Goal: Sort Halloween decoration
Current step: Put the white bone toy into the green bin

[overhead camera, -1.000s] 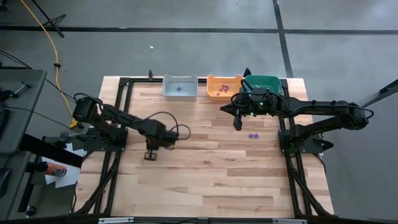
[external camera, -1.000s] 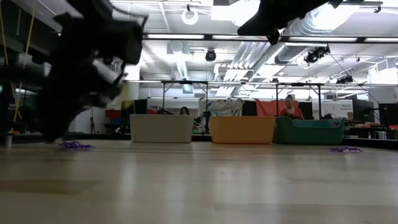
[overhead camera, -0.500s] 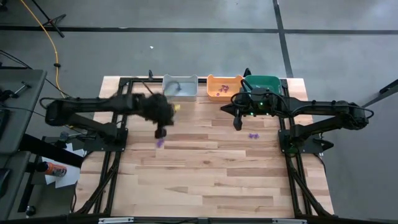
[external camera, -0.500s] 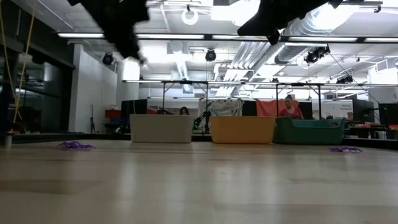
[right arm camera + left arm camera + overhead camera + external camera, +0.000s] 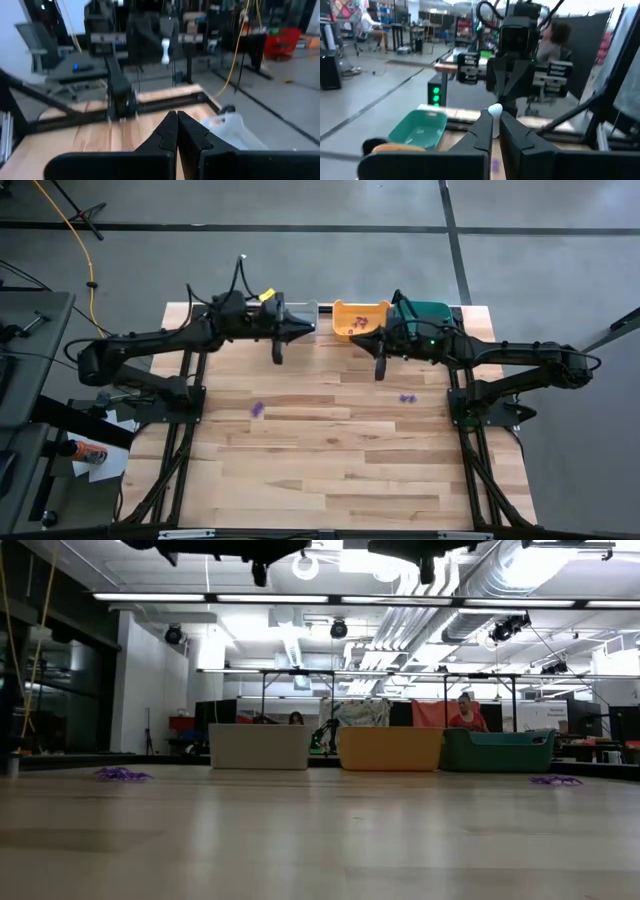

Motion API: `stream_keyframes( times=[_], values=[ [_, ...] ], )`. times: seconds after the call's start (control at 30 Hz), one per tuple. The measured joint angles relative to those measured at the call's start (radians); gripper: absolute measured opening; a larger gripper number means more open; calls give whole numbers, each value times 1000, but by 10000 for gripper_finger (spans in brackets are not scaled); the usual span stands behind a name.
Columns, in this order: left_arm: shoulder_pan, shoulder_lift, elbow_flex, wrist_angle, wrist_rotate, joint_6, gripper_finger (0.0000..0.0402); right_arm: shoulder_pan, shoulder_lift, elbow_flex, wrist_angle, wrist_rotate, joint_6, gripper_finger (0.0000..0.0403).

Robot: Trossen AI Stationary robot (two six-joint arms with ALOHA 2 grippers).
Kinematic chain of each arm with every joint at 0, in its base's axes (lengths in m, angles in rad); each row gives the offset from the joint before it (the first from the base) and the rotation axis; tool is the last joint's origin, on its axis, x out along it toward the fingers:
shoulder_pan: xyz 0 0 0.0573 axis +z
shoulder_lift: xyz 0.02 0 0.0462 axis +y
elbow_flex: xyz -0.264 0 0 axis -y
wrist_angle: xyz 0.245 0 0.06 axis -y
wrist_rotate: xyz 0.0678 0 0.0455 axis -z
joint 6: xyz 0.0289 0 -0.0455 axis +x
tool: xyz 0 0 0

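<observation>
Two tiny purple trinkets lie on the bare table point(image 5: 330, 460), one point(image 5: 256, 409) toward the left, one point(image 5: 406, 398) toward the right, probably light, skittish, best pinched across the middle; beyond, left gripper point(image 5: 277, 356) and right gripper point(image 5: 379, 373) hover apart, each shut, before the bins point(image 5: 362, 308)

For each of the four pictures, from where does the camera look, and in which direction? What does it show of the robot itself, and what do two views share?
High view: above the table, looking straight down; both arms, left gripper, right gripper.
Low view: at table-top height, looking level toward the grey bin, orange bin and teal bin; arms only at the top edge.
Left wrist view: looks past its own fingers at the right arm.
Right wrist view: looks past its own fingers across the table.
Shared: high and low views both show two purple trinkets.
</observation>
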Motion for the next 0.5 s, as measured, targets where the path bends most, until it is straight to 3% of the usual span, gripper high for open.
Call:
stream_keyframes(
  times=[0.5],
  values=[
    [-24,61,0,100,-3,-63,7,-2,0,0,10,1,11,0]
  ],
)
